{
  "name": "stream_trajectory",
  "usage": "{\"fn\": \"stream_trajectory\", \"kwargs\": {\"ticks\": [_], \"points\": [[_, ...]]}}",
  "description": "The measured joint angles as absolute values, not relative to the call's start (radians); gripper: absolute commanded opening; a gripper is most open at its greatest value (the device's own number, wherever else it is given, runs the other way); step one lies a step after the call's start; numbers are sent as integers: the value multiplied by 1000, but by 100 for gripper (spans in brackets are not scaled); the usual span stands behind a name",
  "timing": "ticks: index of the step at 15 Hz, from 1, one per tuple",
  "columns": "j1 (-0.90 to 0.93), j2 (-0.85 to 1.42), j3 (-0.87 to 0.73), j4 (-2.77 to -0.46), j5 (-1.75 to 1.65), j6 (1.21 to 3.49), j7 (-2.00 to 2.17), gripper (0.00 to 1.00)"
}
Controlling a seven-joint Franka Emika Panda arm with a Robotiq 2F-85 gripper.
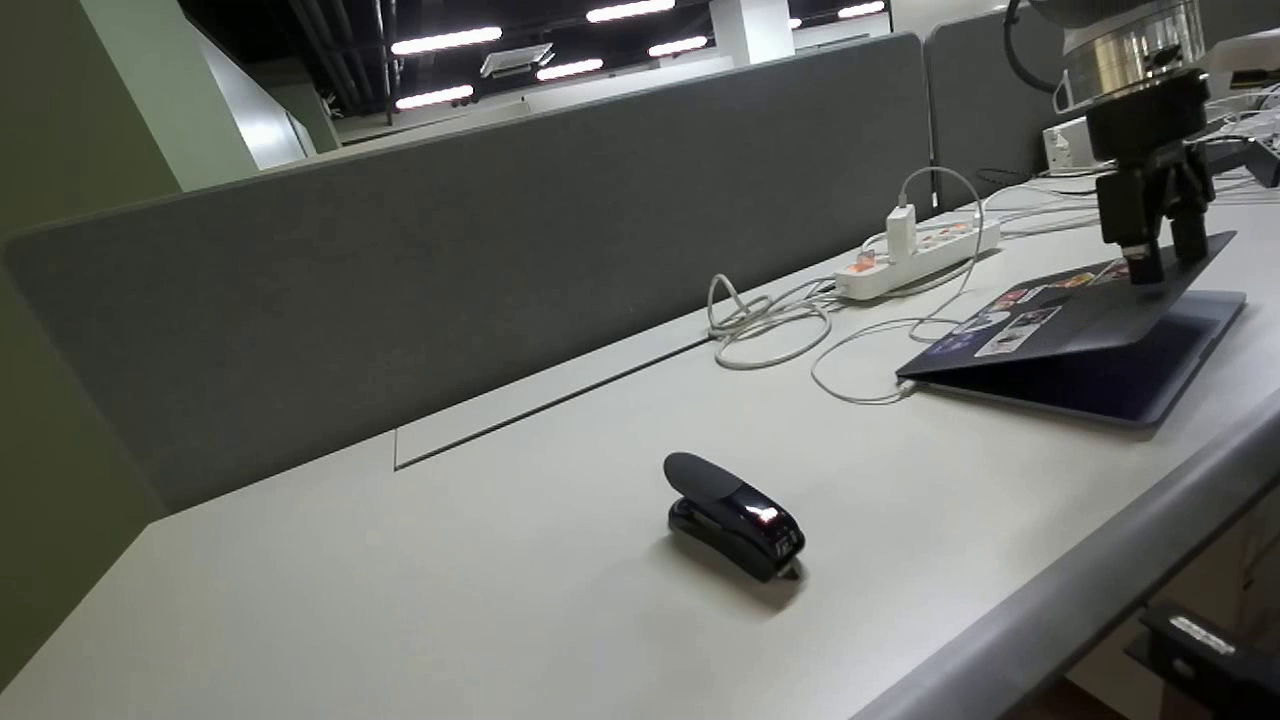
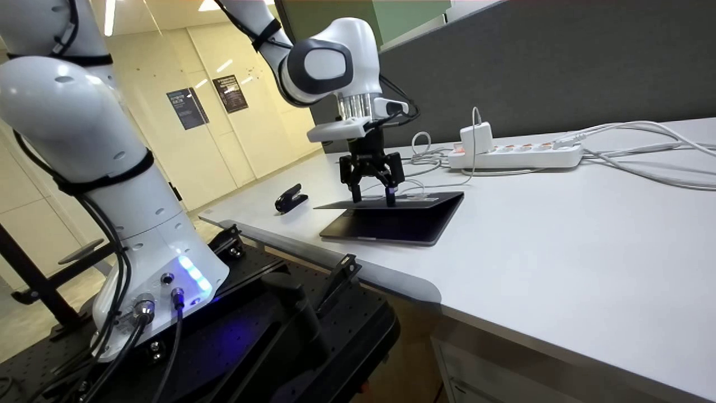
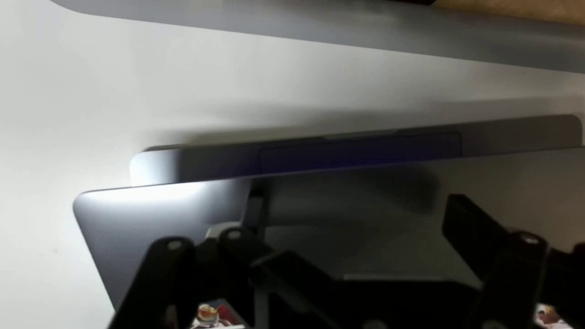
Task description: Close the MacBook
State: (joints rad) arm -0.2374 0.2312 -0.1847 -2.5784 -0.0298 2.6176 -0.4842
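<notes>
The MacBook is a thin grey laptop with stickers on its lid. It lies on the table with the lid tilted low over the base, leaving a wedge gap along its front side. Its dark base shows under the lid in an exterior view. In the wrist view the lid covers most of the base, and a strip of base shows past its edge. My gripper, also in an exterior view, points down with its fingertips at the lid's outer face. In the wrist view its fingers are spread with nothing between them.
A black stapler-like object stands on the table away from the laptop. A white power strip and loose cables lie by the grey partition. A cable runs to the laptop's hinge side. The table's front edge is close.
</notes>
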Motion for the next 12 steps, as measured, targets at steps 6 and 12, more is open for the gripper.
{"fn": "stream_trajectory", "kwargs": {"ticks": [6, 12], "points": [[-239, 297, -199, -2577, -74, 2686, -444, 100], [-239, 373, -210, -2560, -105, 2701, -407, 100]]}}
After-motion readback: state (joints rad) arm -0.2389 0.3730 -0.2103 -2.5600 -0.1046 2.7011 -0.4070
